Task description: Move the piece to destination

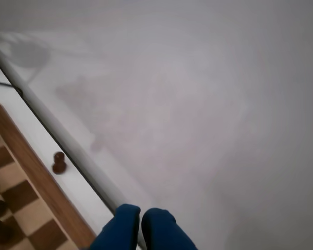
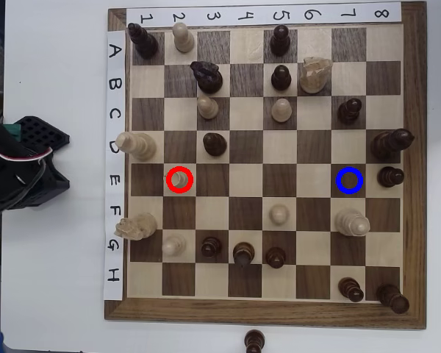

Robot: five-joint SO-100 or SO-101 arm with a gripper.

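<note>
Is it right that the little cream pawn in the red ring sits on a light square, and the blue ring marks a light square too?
Not quite. In the overhead view the blue ring marks a dark brown square; the cream pawn in the red ring does sit on a light one.

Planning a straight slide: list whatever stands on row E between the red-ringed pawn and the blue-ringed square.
Nothing: in the overhead view, the row E squares between the pawn and the blue-ringed square are bare.

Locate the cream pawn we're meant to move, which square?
Overhead view: the cream pawn stands inside the red ring on row E, column 2, left part of the board, below the cream piece on D1.
</note>
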